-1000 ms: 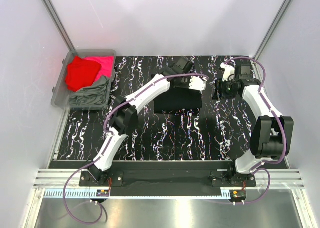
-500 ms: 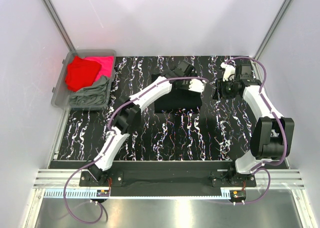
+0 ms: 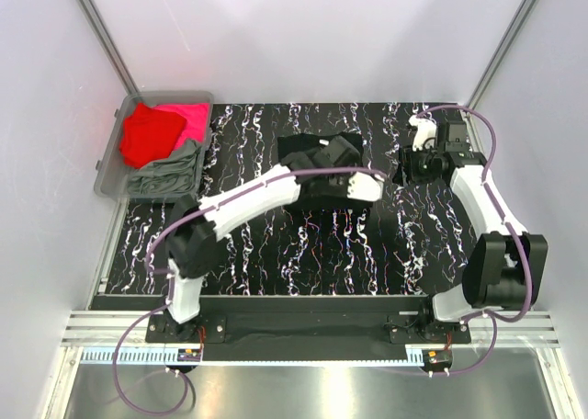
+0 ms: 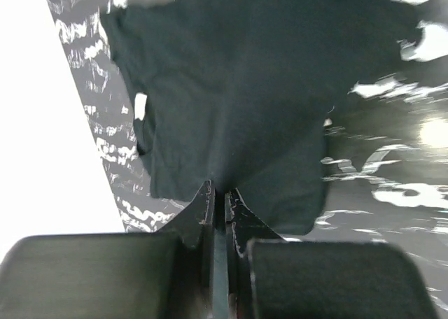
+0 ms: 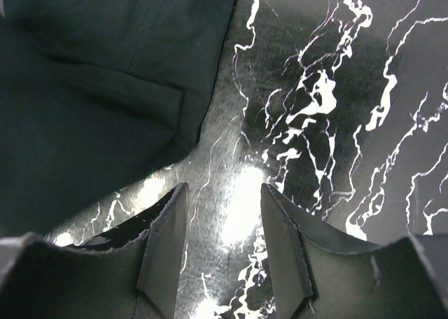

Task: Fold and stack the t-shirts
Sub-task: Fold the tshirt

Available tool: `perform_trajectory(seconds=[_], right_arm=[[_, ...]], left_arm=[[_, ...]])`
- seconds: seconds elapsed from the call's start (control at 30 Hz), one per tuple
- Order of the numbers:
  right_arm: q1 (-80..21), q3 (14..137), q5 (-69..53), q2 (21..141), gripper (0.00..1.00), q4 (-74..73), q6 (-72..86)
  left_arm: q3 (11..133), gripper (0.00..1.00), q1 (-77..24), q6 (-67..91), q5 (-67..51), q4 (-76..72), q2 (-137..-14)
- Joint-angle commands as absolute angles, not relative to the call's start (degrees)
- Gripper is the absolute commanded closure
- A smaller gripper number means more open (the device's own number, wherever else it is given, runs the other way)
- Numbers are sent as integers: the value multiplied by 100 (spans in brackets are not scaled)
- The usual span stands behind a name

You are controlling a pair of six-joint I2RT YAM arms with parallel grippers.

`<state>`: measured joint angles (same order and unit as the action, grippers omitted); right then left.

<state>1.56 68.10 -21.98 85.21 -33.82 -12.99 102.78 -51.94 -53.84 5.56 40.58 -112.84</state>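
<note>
The black shirt (image 3: 299, 148) lies toward the far middle of the surface (image 3: 303, 244). It is bunched where the left fingers (image 4: 220, 195) are clenched on a pinch of its cloth, and the rest spreads away from them. The right fingers (image 5: 224, 217) hang released over bare surface, just beside an edge of the shirt, touching nothing. Off to the left, a bin (image 3: 108, 157) holds a red shirt (image 3: 147, 134), a pink shirt (image 3: 193, 116) and a grey-green shirt (image 3: 170, 175), all crumpled. This looks to me like a fold under way. To do it well, I'd keep the pinched edge low and carry it straight across so it lands flush. The right fingers could pin the nearby edge so the whole shirt doesn't drag along.
</note>
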Motion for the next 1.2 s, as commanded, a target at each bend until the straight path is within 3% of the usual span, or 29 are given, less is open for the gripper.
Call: perform_trajectory(seconds=[0.0,0.43,0.73,0.9,1.17], right_arm=[[185,6645,-2268,8113,47,-3234,-1230],[185,6135,-2276,7243,47,-3419,-1231],[202,6108,-2276,7330,47,-3437,-1239],[211,6354,-2276,7646,47,-3428,-1283],[211,7056,-2241,8463,47,-3357,-1274]], left_arm=[[9932,100,-5571,-4773,448,4025,-10741],[8448,100,-6925,-3886,335,4333,-9880],[8446,100,-7066,-3463,53,4386,-9835],[8805,100,-6620,-3927,167,4403,-10115],[10984,100,-5389,-5070,44,4764,-11380]])
